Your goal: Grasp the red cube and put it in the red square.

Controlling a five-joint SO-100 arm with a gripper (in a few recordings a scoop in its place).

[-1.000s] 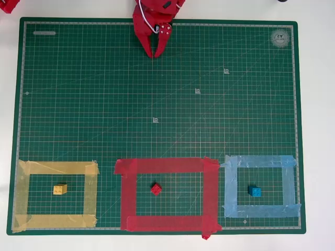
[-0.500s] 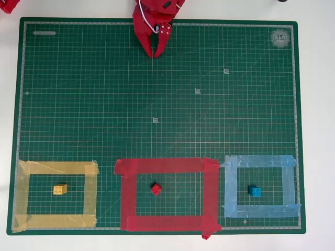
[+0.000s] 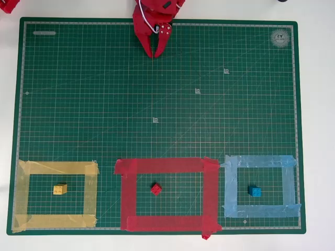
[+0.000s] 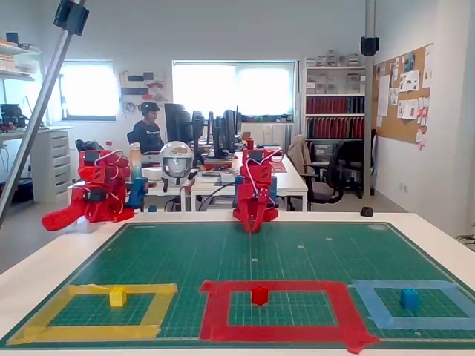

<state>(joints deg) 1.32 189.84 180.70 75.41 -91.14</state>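
Note:
The red cube (image 3: 156,189) (image 4: 259,295) rests on the mat inside the red square (image 3: 166,166) (image 4: 276,286), near its middle and clear of the tape. My red gripper (image 3: 155,54) (image 4: 251,229) hangs at the far edge of the green mat, folded back by the arm's base, a long way from the cube. Its fingertips point down at the mat and meet, shut with nothing between them.
A yellow cube (image 3: 60,189) sits inside the yellow tape frame (image 3: 56,168) on the left, and a blue cube (image 3: 255,191) inside the light blue tape frame (image 3: 259,161) on the right. The green cutting mat (image 3: 157,104) covers the white table.

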